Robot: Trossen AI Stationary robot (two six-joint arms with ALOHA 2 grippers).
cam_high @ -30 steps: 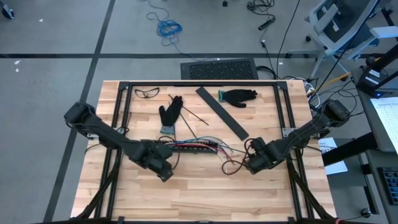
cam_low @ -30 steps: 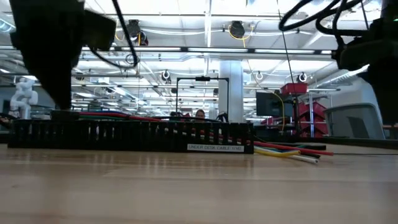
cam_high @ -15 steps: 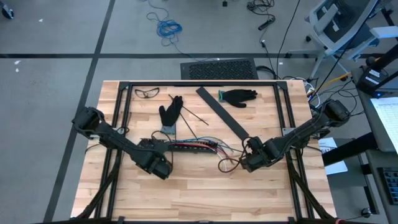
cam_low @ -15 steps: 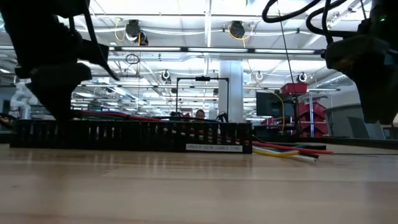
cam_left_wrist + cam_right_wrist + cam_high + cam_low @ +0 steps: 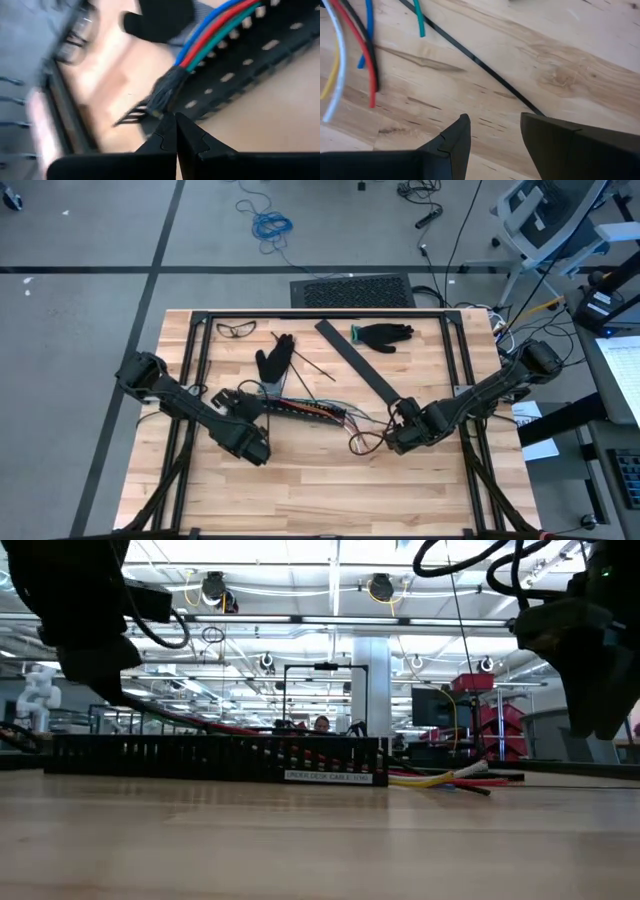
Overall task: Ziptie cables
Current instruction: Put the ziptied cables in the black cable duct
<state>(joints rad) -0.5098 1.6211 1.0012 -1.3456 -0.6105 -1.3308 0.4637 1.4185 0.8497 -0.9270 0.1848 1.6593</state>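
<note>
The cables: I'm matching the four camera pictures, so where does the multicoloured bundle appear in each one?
High view: the cables lie mid-table, between the two arms.
Low view: they run along the top of the black slotted strip, loose ends spilling out at its right end.
Left wrist view: blue, red and green strands cross the upper right, just beyond the shut left gripper.
Right wrist view: loose ends at upper left, beyond the open right gripper.
Shared landmark: the slotted strip.

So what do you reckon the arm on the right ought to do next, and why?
Probably ease the right gripper forward onto the thin black strip lying on the wood. Its jaws stand open and empty just short of it, beside the loose ends of the cables. The left gripper, jaws shut, pinches the dark wrap at the bundle's other end, so the bundle looks steadied already.
</note>
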